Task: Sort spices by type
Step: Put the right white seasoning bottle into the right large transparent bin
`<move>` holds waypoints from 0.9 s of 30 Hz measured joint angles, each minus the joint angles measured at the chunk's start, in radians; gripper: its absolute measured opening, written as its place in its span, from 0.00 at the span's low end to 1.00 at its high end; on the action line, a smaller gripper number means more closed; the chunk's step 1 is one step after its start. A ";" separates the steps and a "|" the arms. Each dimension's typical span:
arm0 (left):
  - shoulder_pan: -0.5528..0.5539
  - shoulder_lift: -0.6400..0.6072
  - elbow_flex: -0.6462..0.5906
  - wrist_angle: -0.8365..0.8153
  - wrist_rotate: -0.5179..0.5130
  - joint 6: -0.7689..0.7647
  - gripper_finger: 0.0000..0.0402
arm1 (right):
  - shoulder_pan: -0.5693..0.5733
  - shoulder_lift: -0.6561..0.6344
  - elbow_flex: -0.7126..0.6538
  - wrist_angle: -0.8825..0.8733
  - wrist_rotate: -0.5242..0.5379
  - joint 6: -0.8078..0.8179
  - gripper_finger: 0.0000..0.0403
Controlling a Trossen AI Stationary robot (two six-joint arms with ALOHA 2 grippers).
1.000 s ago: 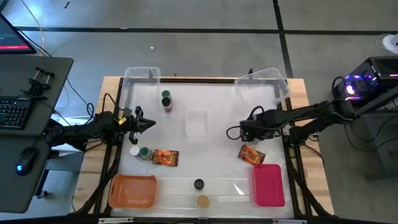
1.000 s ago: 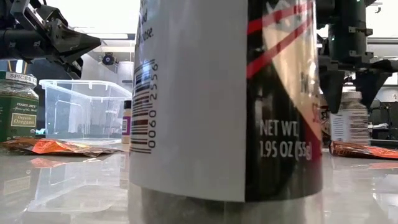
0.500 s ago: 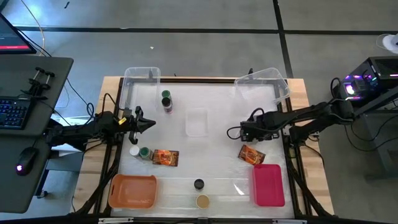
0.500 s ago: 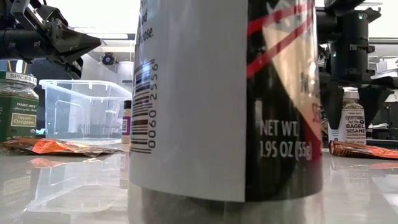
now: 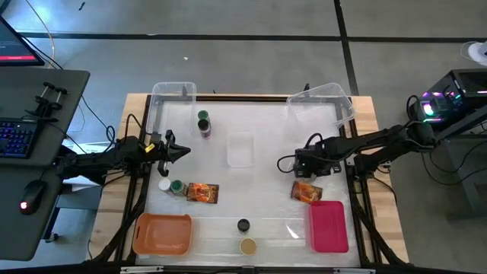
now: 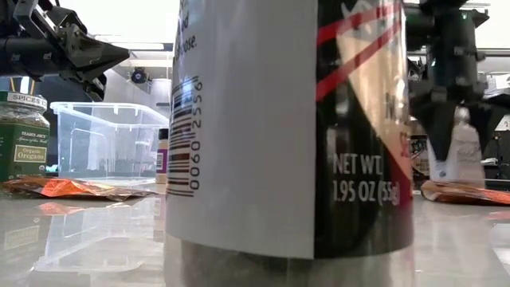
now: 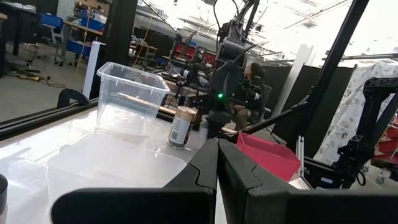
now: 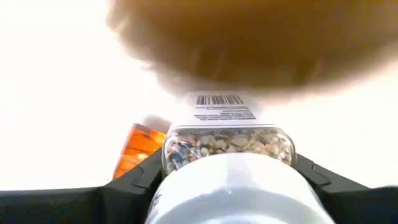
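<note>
right gripper [image 5: 303, 166]: centre-right of the high view, just above an orange-red foil packet [image 5: 306, 191]; right wrist view shows its dark fingers [image 8: 124, 186] clamped on either side of a white-lidded clear jar of pale seeds w/ a barcode label [image 8: 227, 167]; whether the jar is off the table I can't tell

left gripper [image 5: 181, 151]: waits at mid-left of the high view, above the table; fingers pressed together, holding nothing (left wrist view)

progress: early by my read. Nothing lies in the orange tray [image 5: 162, 234] at lower left or the pink tray [image 5: 329, 226] at lower right, and the 2 clear plastic tubs [image 5: 173, 97] at the top corners look empty too

left to sort: green-lidded jar [image 5: 202, 122] at upper centre-left; white-lidded jar [image 5: 164, 185] and 2nd green-lidded jar [image 5: 176, 187] touching at lower left, w/ a 2nd orange-red foil packet [image 5: 202, 193] just beside them; dark-lidded jar [image 5: 243, 226] and tan-lidded jar [image 5: 248, 246] at bottom centre

high vs wrist: from above the arm hides the held jar; only the right wrist view proves the grip

low view: a huge black-and-white labelled jar [image 6: 287, 127] fills the middle, blocking most of the table; it does show the oregano label on a jar at far left [image 6: 22, 137], unreadable from above

left wrist view: shows a jar's side label [image 7: 181, 126] and the room beyond, not seen from overhead
</note>
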State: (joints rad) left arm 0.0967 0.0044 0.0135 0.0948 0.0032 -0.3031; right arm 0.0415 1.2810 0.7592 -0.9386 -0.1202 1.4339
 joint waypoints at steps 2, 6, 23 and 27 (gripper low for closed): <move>0.000 0.000 0.000 0.000 0.000 0.000 0.00 | 0.007 -0.021 0.042 -0.011 -0.043 -0.034 0.48; 0.000 0.000 0.000 0.000 0.002 0.000 0.00 | 0.026 -0.064 0.168 0.004 0.005 -0.066 0.48; 0.000 0.000 0.000 0.000 -0.001 0.000 0.00 | -0.191 -0.028 0.285 0.964 0.154 -0.158 0.48; 0.000 0.000 0.000 0.000 -0.001 0.000 0.00 | -0.233 -0.022 0.285 1.122 0.052 -0.136 0.48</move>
State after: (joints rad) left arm 0.0965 0.0044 0.0139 0.0952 0.0025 -0.3029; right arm -0.1916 1.2587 1.0439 0.1837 -0.0685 1.2983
